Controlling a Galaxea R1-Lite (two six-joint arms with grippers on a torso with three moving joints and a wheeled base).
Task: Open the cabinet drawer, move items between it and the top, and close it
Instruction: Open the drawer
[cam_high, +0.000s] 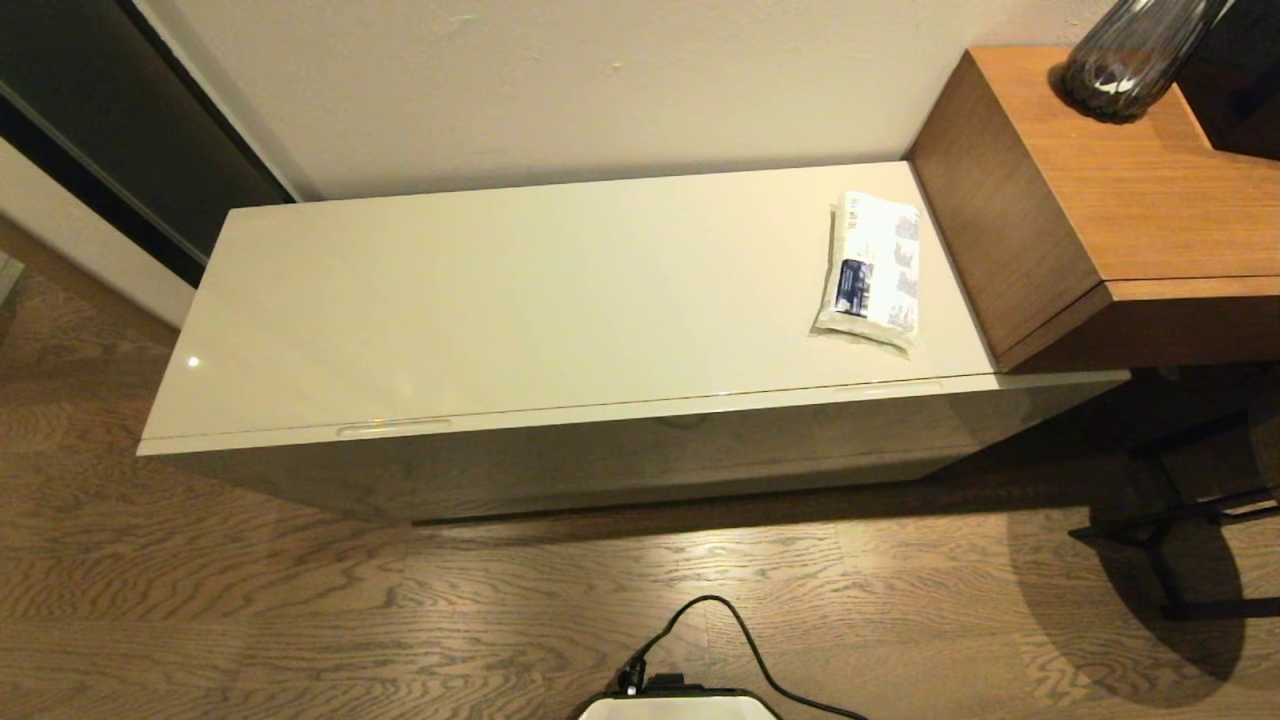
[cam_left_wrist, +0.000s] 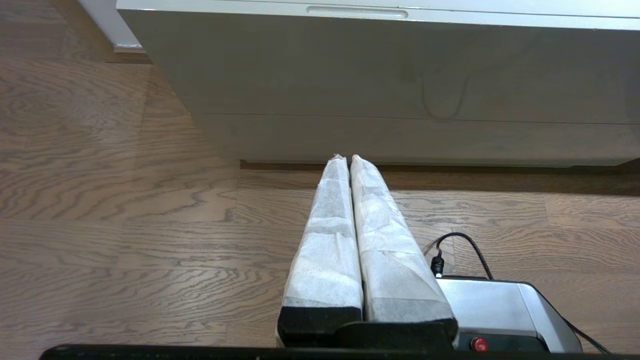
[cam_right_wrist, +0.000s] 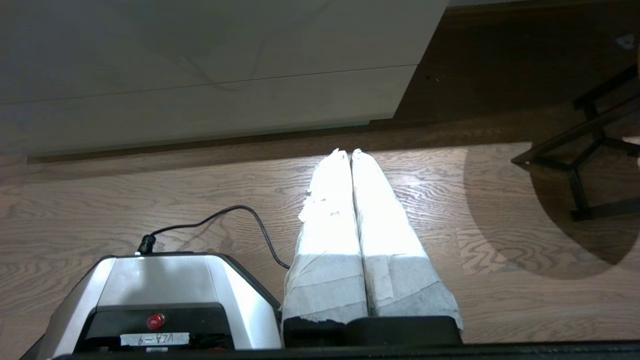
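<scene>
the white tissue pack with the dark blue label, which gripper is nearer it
Right, as a judgement. The tissue pack lies at the cabinet top's right end. The right gripper hangs low before that end; the left gripper hangs before the left handle slot.

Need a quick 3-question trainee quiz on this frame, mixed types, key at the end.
1. True or false: the cabinet drawer is pulled open.
2. Where does the tissue pack lie? A) on the floor B) on the top, at the end next to the wooden desk C) on the wooden desk
3. Fill in: the left hand and the right hand, both low over the floor in front of the cabinet, have fingers that are ____.

Key: 1 false; 2 B; 3 shut.
</scene>
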